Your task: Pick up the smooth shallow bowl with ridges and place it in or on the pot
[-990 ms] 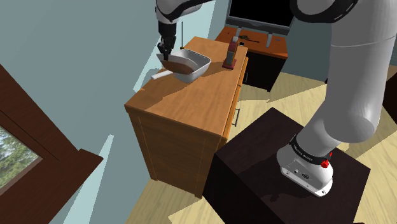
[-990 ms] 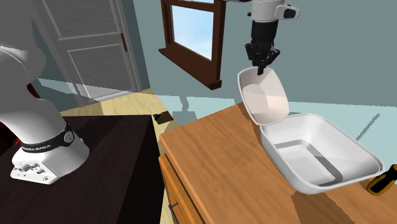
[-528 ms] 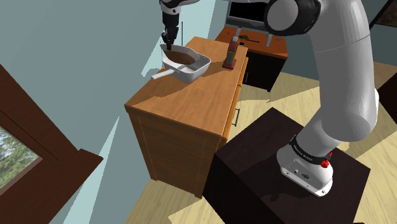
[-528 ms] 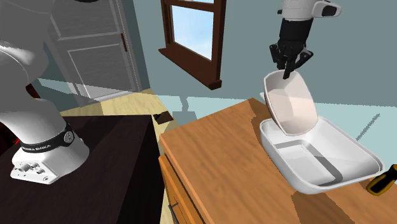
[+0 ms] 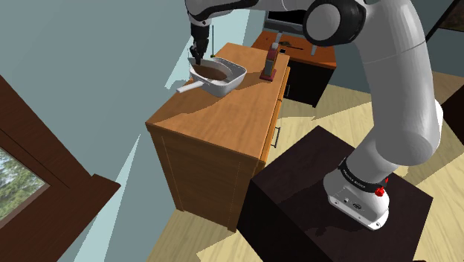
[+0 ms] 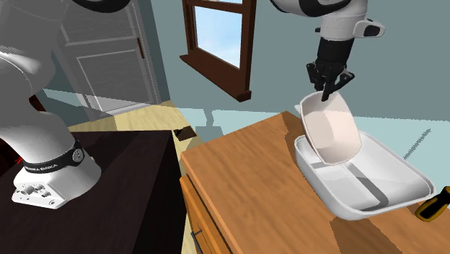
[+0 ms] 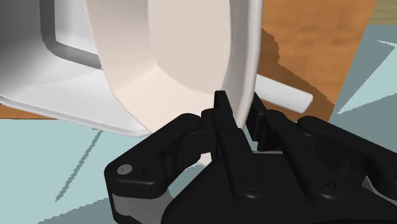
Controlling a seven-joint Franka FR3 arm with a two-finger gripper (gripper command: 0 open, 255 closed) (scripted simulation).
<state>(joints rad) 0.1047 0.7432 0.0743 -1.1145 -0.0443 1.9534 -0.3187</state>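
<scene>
Lettering in white runs round the black band (image 6: 45, 167) at the arm's base, too small to read with certainty; no other label or writing shows on any of the things.

On the far end of the wooden counter (image 6: 245, 180) sits a white rectangular pot (image 6: 393, 193) with a straight white handle (image 7: 284, 95). A pale, smooth bowl (image 6: 332, 131) hangs over the pot's left end in the second exterior view. It is tilted steeply on edge with its hollow facing the camera, and its lower rim dips inside the pot's walls. Whether that rim touches the pot's floor cannot be told.

The black fingers (image 7: 224, 124) point down and stand narrow, clamped on the bowl's upper rim, one on the inner face and one on the outer. In the shoulder view the bowl (image 5: 210, 68) looks shadowed brown inside the pot (image 5: 229, 80).

To the right of the pot in that view a red and black object (image 5: 269, 63) stands upright on the counter (image 5: 216, 123). At the second exterior view's lower right edge an orange and black handle (image 6: 433, 205) lies just beside the pot. The arm's dark stand (image 5: 312, 201) sits near the counter on the floor.
</scene>
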